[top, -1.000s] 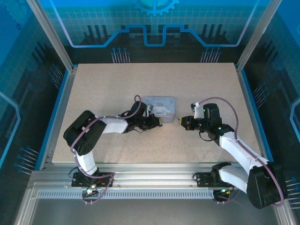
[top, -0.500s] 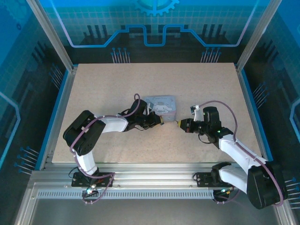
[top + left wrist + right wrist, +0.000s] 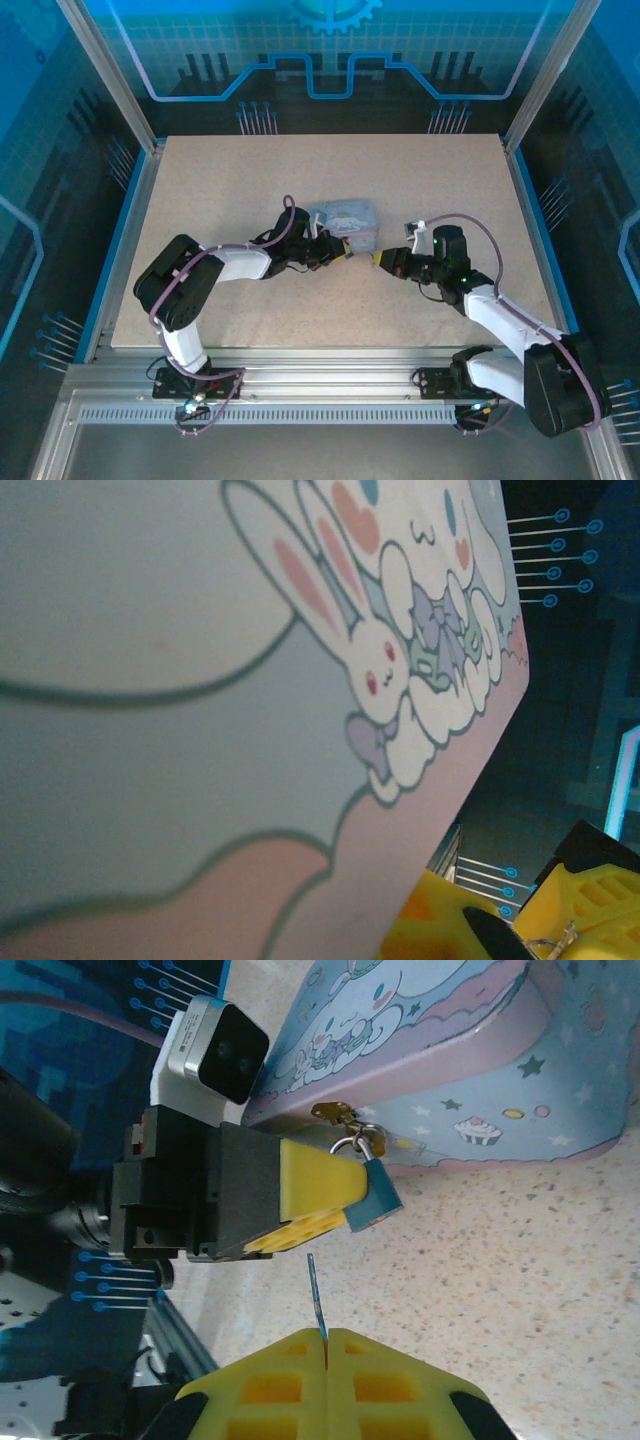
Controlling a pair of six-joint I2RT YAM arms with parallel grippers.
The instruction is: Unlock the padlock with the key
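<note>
The padlock [image 3: 376, 1207] looks still locked on the hasp of the pale blue tin [image 3: 440, 1050], and the key [image 3: 316, 1295] is outside it; inserting and turning remain. At the tin's 6 o'clock, mid-worktop [image 3: 200, 180], the left tool [image 3: 342, 253] is clenched on the padlock's blue body. The right tool [image 3: 326, 1355] is clenched on the key, blade aimed toward 12 o'clock in its wrist view, tip just short of the padlock

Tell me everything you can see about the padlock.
The padlock is small, with a teal-blue body and a silvery shackle that looks closed, hooked through a brass-coloured hasp on the pale blue tin. It sits tilted, its body pinched between the left tool's yellow fingers. Its keyhole cannot be made out.
</note>
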